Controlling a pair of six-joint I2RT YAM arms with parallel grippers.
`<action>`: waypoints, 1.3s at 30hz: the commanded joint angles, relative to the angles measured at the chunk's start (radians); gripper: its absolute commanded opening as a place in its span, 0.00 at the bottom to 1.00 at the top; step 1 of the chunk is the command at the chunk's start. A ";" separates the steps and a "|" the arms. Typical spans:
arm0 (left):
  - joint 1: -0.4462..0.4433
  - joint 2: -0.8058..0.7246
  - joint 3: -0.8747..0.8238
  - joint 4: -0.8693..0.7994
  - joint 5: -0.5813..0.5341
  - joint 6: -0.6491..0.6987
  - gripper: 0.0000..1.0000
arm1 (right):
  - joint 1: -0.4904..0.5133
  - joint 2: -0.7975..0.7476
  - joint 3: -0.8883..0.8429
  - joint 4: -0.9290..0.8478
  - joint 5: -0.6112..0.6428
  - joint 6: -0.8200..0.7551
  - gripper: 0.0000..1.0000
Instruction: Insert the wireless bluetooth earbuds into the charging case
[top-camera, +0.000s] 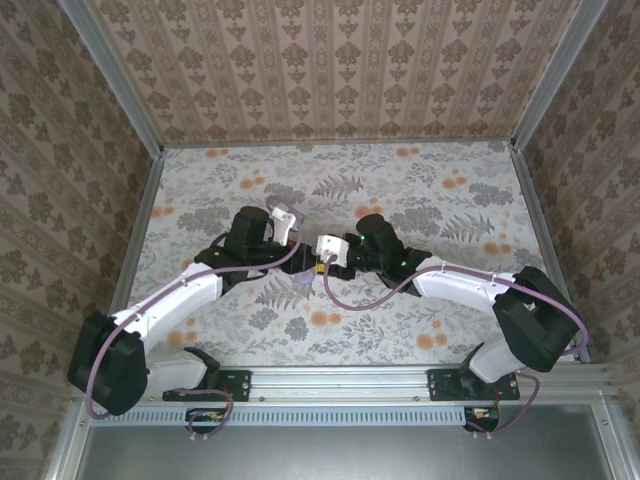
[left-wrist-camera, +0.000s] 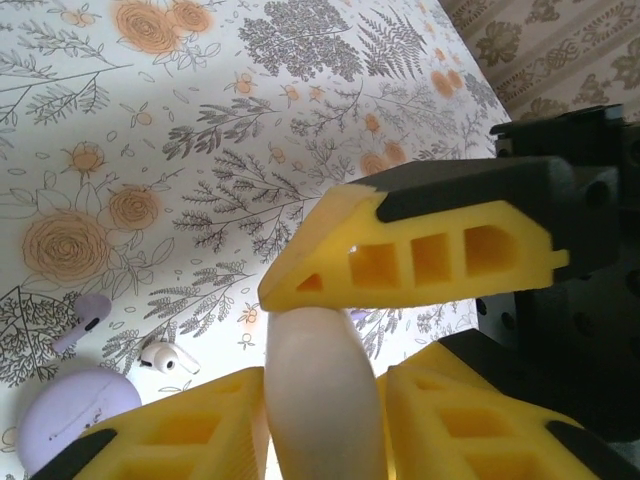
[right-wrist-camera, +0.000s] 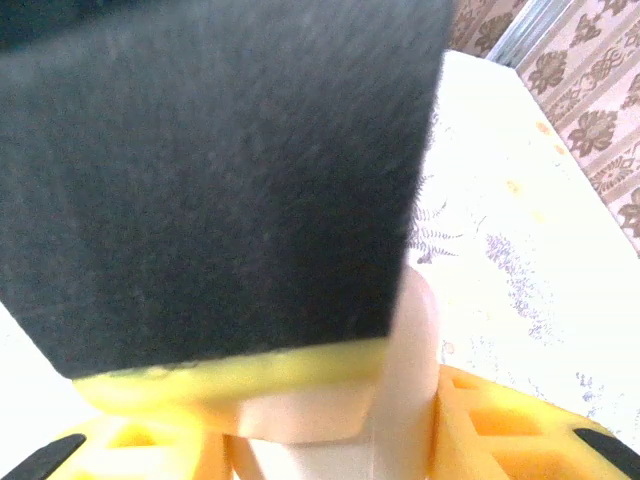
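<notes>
A white charging case (left-wrist-camera: 322, 400) stands edge-on between the yellow fingers of my left gripper (left-wrist-camera: 325, 385), which is still closing on its sides. One finger (left-wrist-camera: 420, 250) of my right gripper lies across its top. In the right wrist view the same case (right-wrist-camera: 410, 400) sits in my right gripper (right-wrist-camera: 340, 430), shut on it, with a black-backed finger (right-wrist-camera: 220, 180) of the left gripper close over it. On the table below lie a white earbud (left-wrist-camera: 165, 357) and a purple earbud (left-wrist-camera: 85, 318). From above, both grippers (top-camera: 305, 250) meet at mid-table and hide the case.
A closed purple case (left-wrist-camera: 70, 415) rests on the floral tablecloth just below the grippers, beside the loose earbuds, and shows from above as the purple case (top-camera: 298, 285). Patterned walls with metal rails (top-camera: 120, 90) enclose the table on three sides.
</notes>
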 joint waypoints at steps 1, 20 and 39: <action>-0.005 -0.018 -0.009 0.014 -0.013 -0.002 0.32 | 0.010 0.003 0.021 0.052 0.013 0.006 0.41; 0.040 -0.054 -0.128 0.201 0.081 0.207 0.16 | -0.016 -0.168 -0.068 0.003 -0.142 0.313 0.69; 0.036 -0.251 -0.314 0.443 0.211 0.530 0.14 | -0.224 -0.255 0.271 -0.635 -0.414 0.408 0.65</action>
